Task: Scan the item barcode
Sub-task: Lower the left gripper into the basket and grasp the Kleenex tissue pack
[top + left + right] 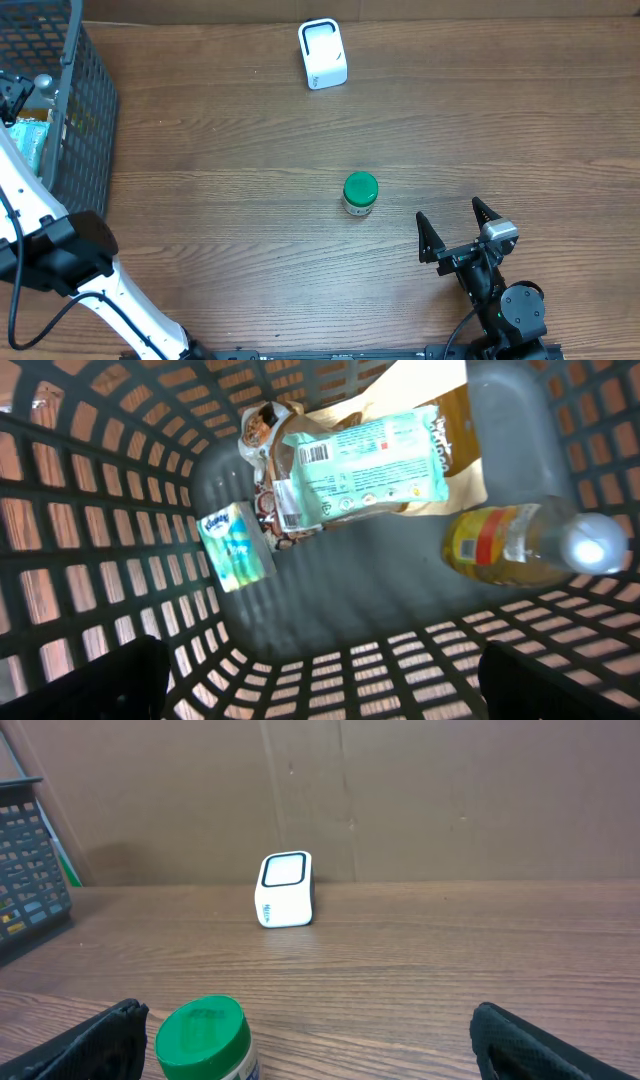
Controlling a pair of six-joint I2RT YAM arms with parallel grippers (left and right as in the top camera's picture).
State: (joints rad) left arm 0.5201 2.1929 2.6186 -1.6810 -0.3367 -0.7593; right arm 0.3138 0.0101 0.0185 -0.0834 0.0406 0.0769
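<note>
Overhead, the green-lidded jar [360,193] stands upright on the wood-grain table [220,150] and nothing touches it. It is a small round pot with a glossy screw lid and a pale body, and no barcode shows from above. Beyond the jar, well apart toward the far edge, sits the scanner [323,54] - a white, smooth-cornered plastic block with a dark-framed window. In the right wrist view that window faces back across the table, probably so that an item can be lifted up in front of it. On the near side of the jar, close by but not touching, the right gripper [449,210] hangs with its black fingers spread wide and empty, likely staged to take the jar. Far off to the robot's left of the jar is the dark plastic lattice basket [90,110], where the left gripper [335,685] hovers, its fingers likewise spread and nothing between them. Below it lie a soft crinkled wipes pack [365,465] with a printed barcode showing, a small tissue pack [235,545] and a clear bottle [520,545] of amber liquid on its side - loose goods, apparently waiting their turn.
</note>
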